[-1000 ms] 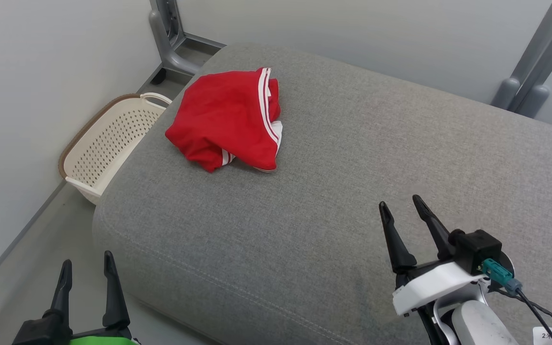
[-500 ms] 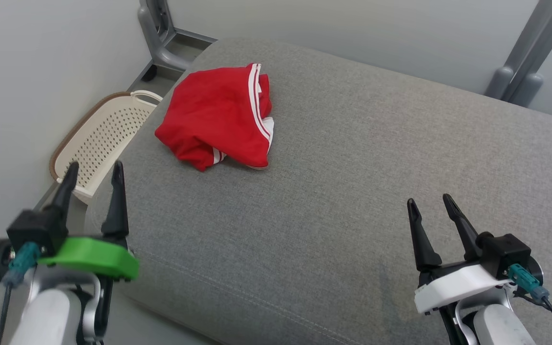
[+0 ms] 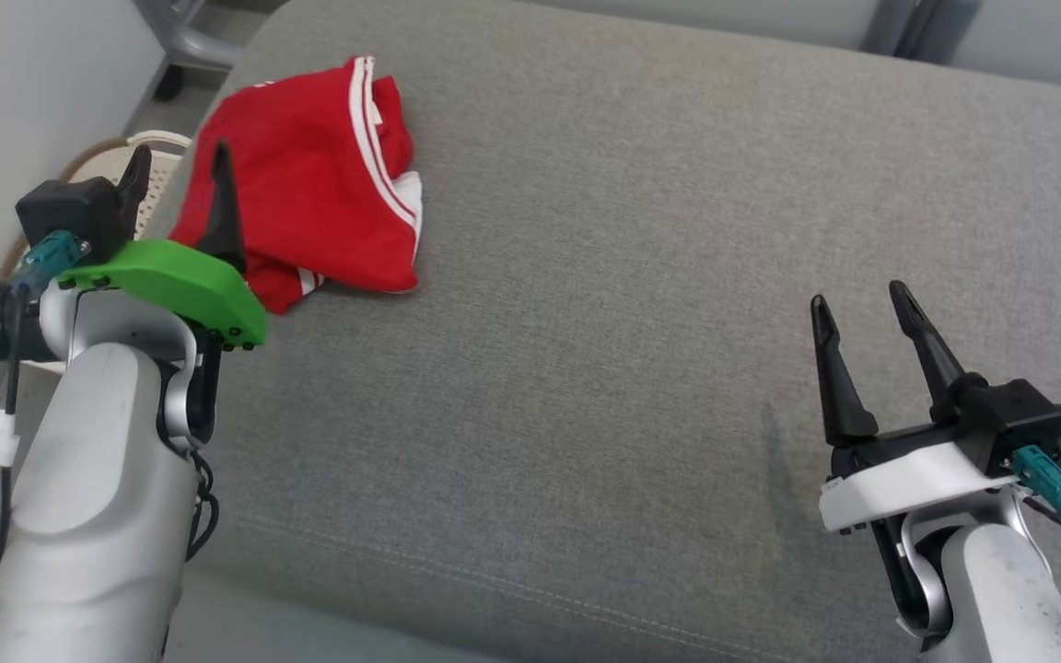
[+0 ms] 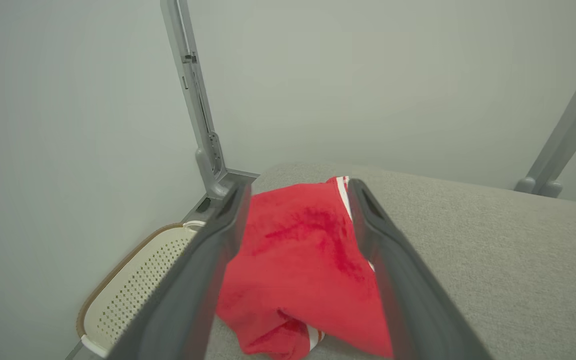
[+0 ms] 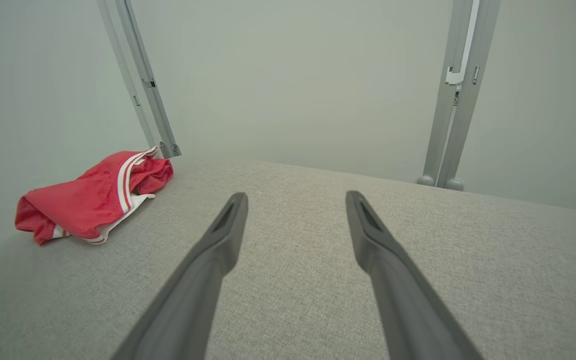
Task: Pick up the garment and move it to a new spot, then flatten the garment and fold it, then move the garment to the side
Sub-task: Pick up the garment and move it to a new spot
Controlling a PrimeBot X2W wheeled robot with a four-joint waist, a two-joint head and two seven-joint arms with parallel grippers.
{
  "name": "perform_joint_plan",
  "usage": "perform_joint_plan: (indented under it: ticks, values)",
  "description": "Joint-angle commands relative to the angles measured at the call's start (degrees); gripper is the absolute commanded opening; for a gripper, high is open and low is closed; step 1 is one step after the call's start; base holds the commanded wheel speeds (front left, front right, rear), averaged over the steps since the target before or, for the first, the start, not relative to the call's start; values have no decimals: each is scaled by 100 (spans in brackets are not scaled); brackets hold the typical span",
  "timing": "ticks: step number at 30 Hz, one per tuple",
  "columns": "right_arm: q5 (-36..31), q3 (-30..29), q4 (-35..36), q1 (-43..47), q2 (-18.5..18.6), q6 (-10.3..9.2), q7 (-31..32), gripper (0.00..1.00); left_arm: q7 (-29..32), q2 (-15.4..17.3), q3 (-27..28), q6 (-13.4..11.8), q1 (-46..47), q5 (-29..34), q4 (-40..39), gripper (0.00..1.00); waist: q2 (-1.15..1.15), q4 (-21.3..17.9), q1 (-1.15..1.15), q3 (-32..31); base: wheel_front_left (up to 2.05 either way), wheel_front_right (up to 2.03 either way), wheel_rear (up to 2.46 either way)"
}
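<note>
2 grippers, both with fingers spread wide and holding nothing. The left gripper (image 3: 179, 170) hangs just short of the red garment (image 3: 309, 184), which lies bunched at the far left corner of the grey cushion (image 3: 632, 230), beside a pale basket (image 4: 133, 300) on the floor. Its fingers frame the heap, I'd say to line up the first pick. The right gripper (image 3: 857, 299) hovers well apart over bare cushion, probably to keep clear.

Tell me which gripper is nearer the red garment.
Left. Left gripper sits open by the left edge of the red garment; right gripper hovers open far to its right over the cushion.
</note>
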State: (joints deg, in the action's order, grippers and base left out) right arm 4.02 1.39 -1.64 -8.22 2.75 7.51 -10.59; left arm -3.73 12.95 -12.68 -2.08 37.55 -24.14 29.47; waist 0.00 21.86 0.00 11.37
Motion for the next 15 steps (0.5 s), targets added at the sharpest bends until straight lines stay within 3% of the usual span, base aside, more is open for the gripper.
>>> perform_joint_plan:
  ticks: [1, 15]
  values:
    - [-42, -15, 98, -78, 26, -4, 42, 100, -73, -54, 16, 28, 188, -33, 219, 100, 0, -598, 0, 623, 0, 0, 0]
    - [-298, -46, 917, -219, 25, -4, 331, 100, -725, -412, 27, 309, 1416, -220, 2421, 100, 0, -951, 0, 1528, 0, 0, 0]
